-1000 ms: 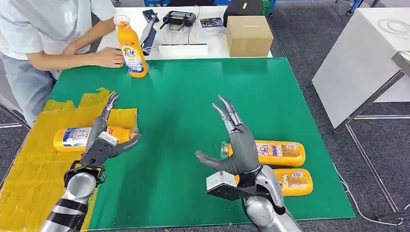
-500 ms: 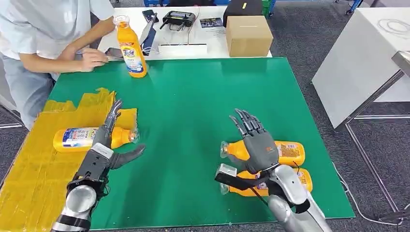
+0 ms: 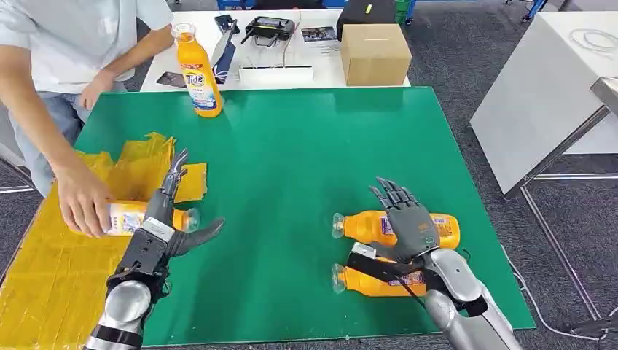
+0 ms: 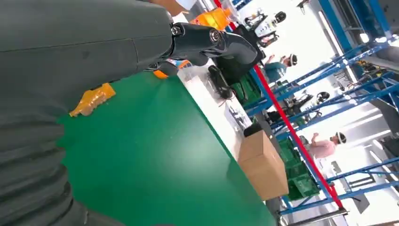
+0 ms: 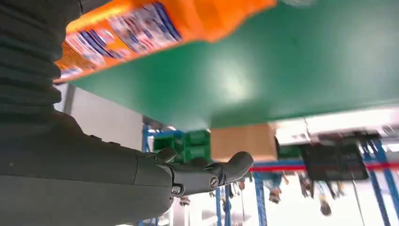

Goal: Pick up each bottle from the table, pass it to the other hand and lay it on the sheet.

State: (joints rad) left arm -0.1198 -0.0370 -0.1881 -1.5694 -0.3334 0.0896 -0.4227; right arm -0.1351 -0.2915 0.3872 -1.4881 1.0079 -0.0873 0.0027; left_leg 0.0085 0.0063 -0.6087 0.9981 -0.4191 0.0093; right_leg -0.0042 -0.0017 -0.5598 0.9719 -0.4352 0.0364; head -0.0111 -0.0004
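Note:
Two orange bottles lie on the green table at the right: a farther one (image 3: 364, 226) and a nearer one (image 3: 364, 282). My right hand (image 3: 405, 226) hovers over them, palm down, fingers spread, holding nothing; the farther bottle fills part of the right wrist view. A third orange bottle (image 3: 135, 217) lies on the yellow sheet (image 3: 44, 270), and a person's hand (image 3: 81, 205) grips it. My left hand (image 3: 169, 226) is open just beside that bottle's cap end, fingers spread. A fourth bottle (image 3: 198, 71) stands upright at the far edge.
The person stands at the table's far left (image 3: 65, 44). Behind the green table (image 3: 291, 146) a white table carries a cardboard box (image 3: 374, 52), a controller (image 3: 270, 28) and cables. Another white table (image 3: 554, 95) stands at the right.
My right hand dropped lower and nearer over the two lying bottles. The person's hand moved from the far edge to grip the bottle on the sheet. My left hand drew back slightly.

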